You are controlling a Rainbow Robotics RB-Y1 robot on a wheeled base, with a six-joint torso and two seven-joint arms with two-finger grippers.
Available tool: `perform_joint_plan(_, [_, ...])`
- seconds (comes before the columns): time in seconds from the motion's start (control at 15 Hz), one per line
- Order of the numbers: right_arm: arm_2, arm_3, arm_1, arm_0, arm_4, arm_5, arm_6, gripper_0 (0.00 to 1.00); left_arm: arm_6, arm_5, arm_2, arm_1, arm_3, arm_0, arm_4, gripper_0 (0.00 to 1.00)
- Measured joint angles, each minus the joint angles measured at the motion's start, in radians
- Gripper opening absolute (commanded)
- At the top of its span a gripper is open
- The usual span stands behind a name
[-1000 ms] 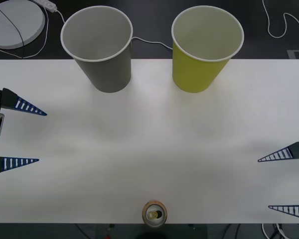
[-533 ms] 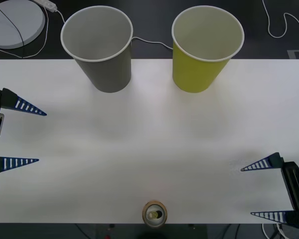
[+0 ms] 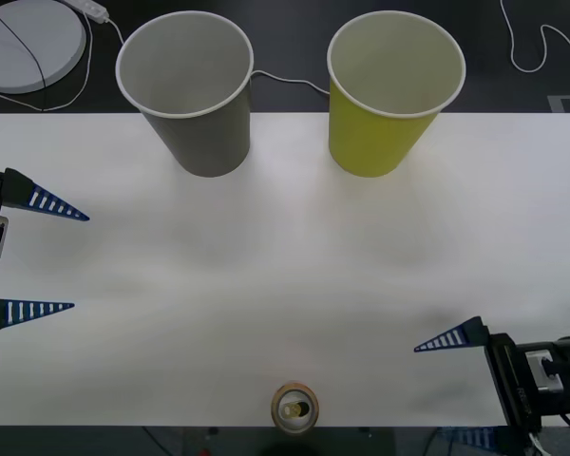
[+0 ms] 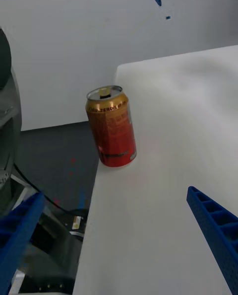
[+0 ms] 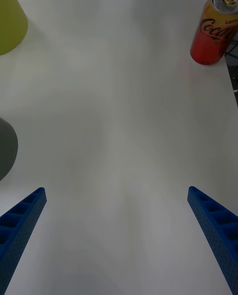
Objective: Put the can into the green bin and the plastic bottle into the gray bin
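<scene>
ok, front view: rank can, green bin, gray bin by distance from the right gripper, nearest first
From the right gripper, open at the table's near right:
1. can, near edge, centre.
2. green bin, far side, right.
3. gray bin, far side, left.

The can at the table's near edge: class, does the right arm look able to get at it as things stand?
Probably yes. The can stands upright and alone at the table edge; the right gripper is open beside it with bare tabletop between, fingers pointing toward it.
</scene>
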Motion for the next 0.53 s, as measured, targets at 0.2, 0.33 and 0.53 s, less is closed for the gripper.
perform_joint_plan(0.2, [0.059,0.003,0.048,-0.004,-0.001,0.03,0.006,1.0,0.0,0.0,0.0,0.0,0.0,0.0,0.0,1.0])
perform_joint_plan(0.33, [0.071,0.003,0.077,-0.004,0.001,0.051,0.015,1.0,0.0,0.0,0.0,0.0,0.0,0.0,0.0,1.0])
perform_joint_plan(0.53, [0.1,0.003,0.118,-0.003,0.001,0.092,0.025,1.0,0.0,0.0,0.0,0.0,0.0,0.0,0.0,1.0])
